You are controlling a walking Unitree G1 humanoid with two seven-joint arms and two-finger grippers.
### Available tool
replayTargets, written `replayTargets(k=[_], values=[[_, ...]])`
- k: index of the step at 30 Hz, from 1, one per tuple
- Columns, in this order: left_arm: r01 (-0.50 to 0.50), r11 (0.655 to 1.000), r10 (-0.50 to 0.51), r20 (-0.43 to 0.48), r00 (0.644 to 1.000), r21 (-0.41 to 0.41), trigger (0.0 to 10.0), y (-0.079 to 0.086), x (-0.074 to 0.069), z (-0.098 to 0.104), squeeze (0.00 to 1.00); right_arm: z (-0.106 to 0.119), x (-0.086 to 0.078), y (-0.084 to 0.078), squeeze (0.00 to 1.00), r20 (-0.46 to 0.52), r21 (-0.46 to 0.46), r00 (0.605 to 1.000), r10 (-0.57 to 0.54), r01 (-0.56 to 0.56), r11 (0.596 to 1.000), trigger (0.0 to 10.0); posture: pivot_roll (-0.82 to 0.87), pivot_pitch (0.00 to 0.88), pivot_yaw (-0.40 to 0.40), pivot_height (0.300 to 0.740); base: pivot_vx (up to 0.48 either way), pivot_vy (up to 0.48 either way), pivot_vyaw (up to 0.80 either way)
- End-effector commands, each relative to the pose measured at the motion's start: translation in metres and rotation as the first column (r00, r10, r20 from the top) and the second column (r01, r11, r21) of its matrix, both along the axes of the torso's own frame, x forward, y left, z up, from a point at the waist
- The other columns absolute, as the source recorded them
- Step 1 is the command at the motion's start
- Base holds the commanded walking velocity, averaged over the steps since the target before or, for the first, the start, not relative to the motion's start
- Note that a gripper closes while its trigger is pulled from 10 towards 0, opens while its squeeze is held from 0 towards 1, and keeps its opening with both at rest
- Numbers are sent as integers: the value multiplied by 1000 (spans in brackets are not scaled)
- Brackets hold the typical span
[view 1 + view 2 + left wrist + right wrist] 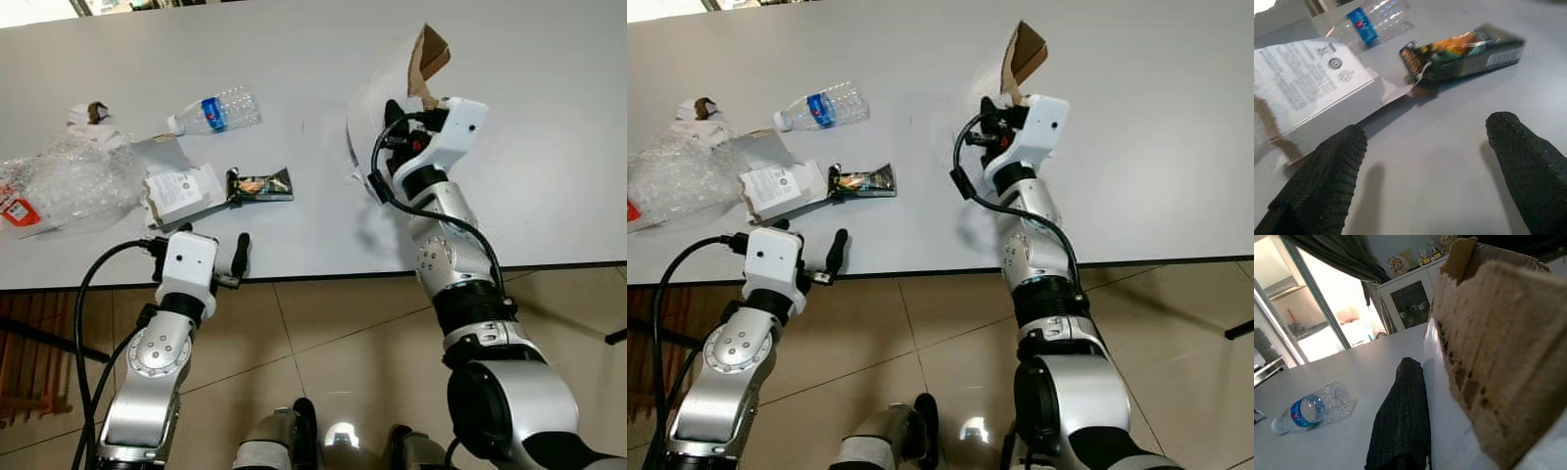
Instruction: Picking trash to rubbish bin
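— Where is the right gripper point(400, 116)?
— Over the white table point(549, 147), clamped on a torn cardboard piece point(427, 61) lifted off it.
— And the left gripper point(217, 253)?
— At the table's near edge, fingers spread, just short of the black snack wrapper point(261, 184) and white carton point(183, 194).

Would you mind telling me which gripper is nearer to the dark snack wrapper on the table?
Left. The left gripper hovers open at the table edge just short of the snack wrapper; the right gripper is farther off, clamped on torn cardboard.
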State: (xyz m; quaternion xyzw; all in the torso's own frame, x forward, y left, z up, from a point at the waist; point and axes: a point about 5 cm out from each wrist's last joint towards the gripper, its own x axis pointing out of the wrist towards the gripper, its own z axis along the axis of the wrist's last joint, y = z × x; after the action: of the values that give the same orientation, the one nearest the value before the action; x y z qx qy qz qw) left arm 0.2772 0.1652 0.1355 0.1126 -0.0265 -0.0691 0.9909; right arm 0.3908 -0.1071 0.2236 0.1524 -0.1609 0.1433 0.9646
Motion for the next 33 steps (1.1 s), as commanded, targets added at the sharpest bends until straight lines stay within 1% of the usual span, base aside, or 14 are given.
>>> replayTargets(k=[1,7,9,18,19,23,24,26,27,28,29,30,31,33], values=[[28,1000,-28,-4,1000,-13,10000,-1,0,0,0,4,-2,1,0,29,-19,1000,-1,2,1000,0,167,196,92,740,0,0,0],[53,998,-53,3,999,-27,10000,-4,2,2,0,-3,-6,-13,0,24,-39,999,-36,37,999,0,151,188,92,740,0,0,0],[83,996,-83,10,996,-40,10000,-6,3,6,0,-7,-10,-26,0,19,-53,997,-72,73,996,0,141,184,94,740,0,0,0],[172,984,-170,31,985,-52,10000,-12,2,17,0,-13,-21,-45,0,16,-93,993,-117,118,989,118,118,177,98,740,0,0,0],[184,981,-183,32,983,-56,10000,-12,2,18,0,-14,-24,-48,0,15,-100,992,-124,125,987,588,118,177,98,740,0,0,0],[224,973,-221,44,974,-55,10000,-11,3,26,0,-14,-32,-58,0,23,-119,989,-143,145,982,1059,100,174,112,740,0,0,0],[236,970,-233,48,971,-52,10000,-11,3,28,0,-14,-35,-60,0,26,-121,988,-149,151,981,2510,98,173,115,740,0,0,0],[240,969,-238,49,970,-50,10000,-11,4,29,0,-13,-36,-61,0,29,-120,988,-151,153,981,2863,96,173,119,740,0,0,0],[246,968,-244,52,968,-48,10000,-11,5,30,0,-11,-38,-62,0,35,-119,988,-153,156,981,3804,95,172,123,740,0,0,0],[251,967,-248,55,967,-47,10000,-11,6,32,0,-10,-39,-62,0,40,-118,987,-155,158,980,5608,93,171,126,740,0,0,0],[255,966,-252,58,966,-46,10000,-12,7,34,0,-6,-41,-62,0,52,-117,987,-152,157,981,5608,91,169,130,740,0,0,0],[260,964,-257,62,964,-46,10000,-12,8,35,0,-4,-43,-61,0,65,-120,986,-151,158,980,9020,90,167,132,740,0,0,0],[264,963,-261,65,963,-47,10000,-14,9,36,0,0,-44,-60,0,80,-124,986,-149,158,980,10000,90,167,132,740,0,0,0],[274,960,-270,70,960,-51,10000,-16,10,38,0,8,-47,-57,0,110,-130,984,-143,157,979,10000,86,162,137,740,0,0,0]])
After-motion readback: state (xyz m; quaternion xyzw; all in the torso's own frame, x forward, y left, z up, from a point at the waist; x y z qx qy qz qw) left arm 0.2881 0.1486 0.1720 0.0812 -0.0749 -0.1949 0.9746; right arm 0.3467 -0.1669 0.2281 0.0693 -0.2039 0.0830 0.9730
